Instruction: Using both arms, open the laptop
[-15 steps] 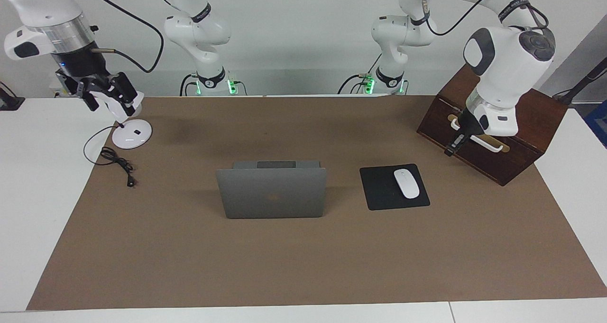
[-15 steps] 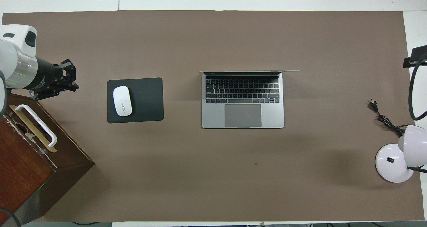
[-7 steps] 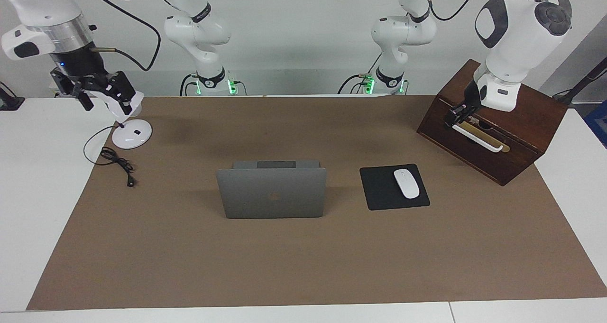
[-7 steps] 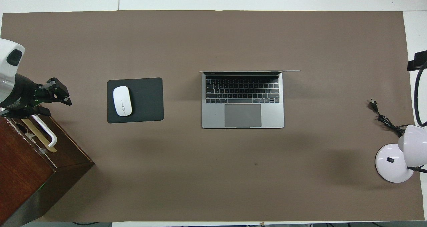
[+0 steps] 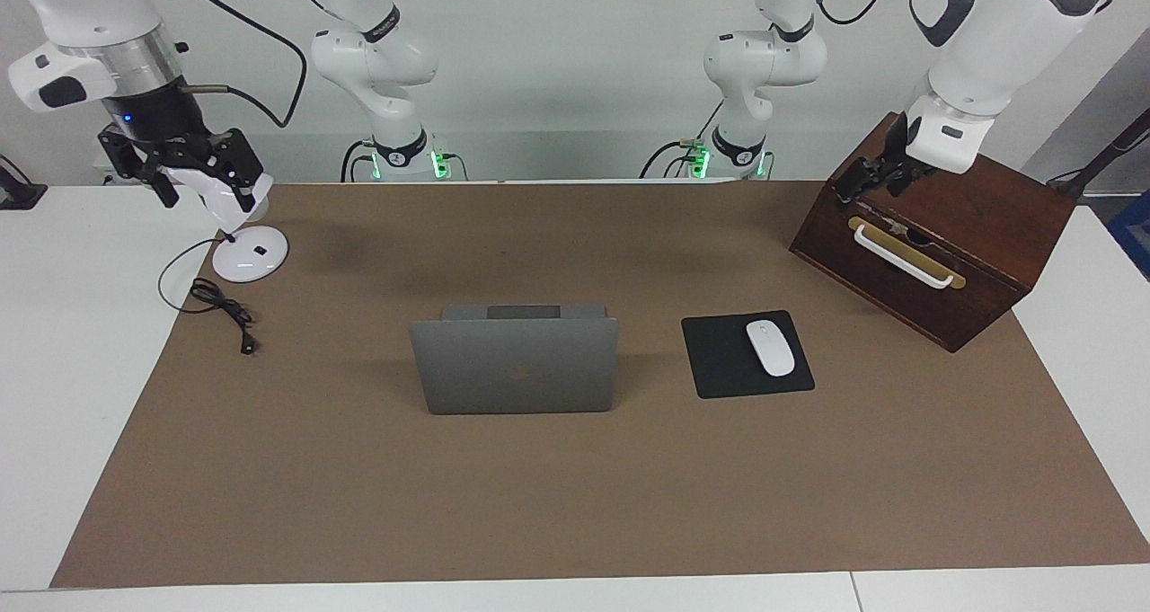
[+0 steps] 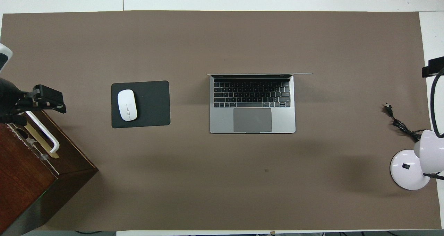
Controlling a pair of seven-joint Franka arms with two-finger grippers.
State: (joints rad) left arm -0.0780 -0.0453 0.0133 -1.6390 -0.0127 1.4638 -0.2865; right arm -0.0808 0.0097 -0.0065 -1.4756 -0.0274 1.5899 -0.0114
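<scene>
Left hand point(image 5: 864, 181): fingers spread wide, holding nothing, raised over the wooden box point(image 5: 934, 235).
Right hand point(image 5: 193, 170): raised near the desk lamp point(image 5: 247, 251); fingers spread wide.
Laptop point(image 5: 515, 363): open, mid-surface, beside the mouse pad point(image 5: 746, 354).

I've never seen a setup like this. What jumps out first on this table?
The open laptop stands in the middle of the brown mat, its keyboard toward the robots. Beside it, toward the left arm's end, a white mouse lies on a black mouse pad. The left gripper hangs over the wooden box, and the right gripper near the white desk lamp.
</scene>
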